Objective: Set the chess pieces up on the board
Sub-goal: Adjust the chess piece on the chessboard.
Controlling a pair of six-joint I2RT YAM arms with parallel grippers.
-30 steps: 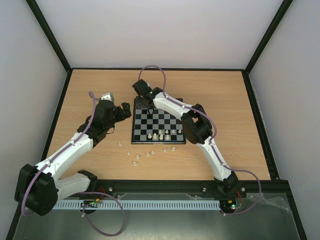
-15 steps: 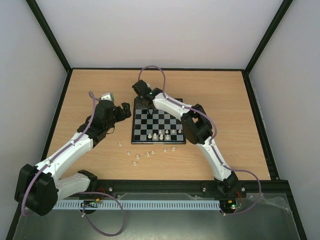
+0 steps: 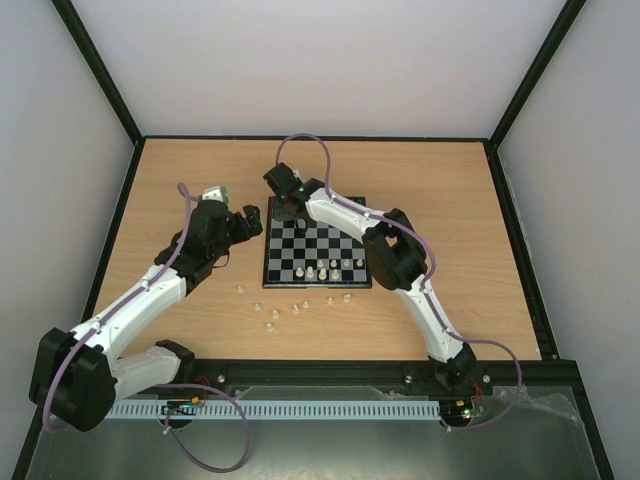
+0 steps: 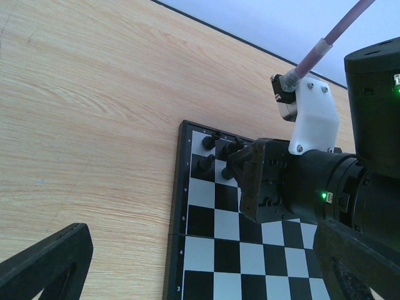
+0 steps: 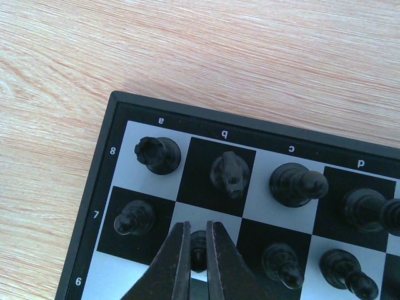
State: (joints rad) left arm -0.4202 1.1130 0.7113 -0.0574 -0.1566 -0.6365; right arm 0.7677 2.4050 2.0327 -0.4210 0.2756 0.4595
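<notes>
The board [image 3: 300,246] lies mid-table, and its far left corner [image 5: 106,164] fills the right wrist view. My right gripper [image 5: 198,228] is shut on a black pawn [image 5: 199,242] over the light b7 square. Whether the pawn touches the square I cannot tell. A black rook [image 5: 157,154], knight [image 5: 231,174] and bishop [image 5: 294,183] stand on row 8. Several white chess pieces [image 3: 322,269] stand on the board's near rows, and several more [image 3: 272,314] lie loose on the table in front of it. My left gripper [image 4: 206,275] hangs open and empty by the board's left edge.
In the top view the right gripper [image 3: 298,214] and the left gripper [image 3: 247,222] are close together at the board's far left corner. Black pawns [image 5: 134,217] stand along row 7. A black frame borders the wooden table [image 3: 450,200].
The right wrist has shifted slightly left over the board's far left corner, still shut on the black pawn. The left arm has not moved.
</notes>
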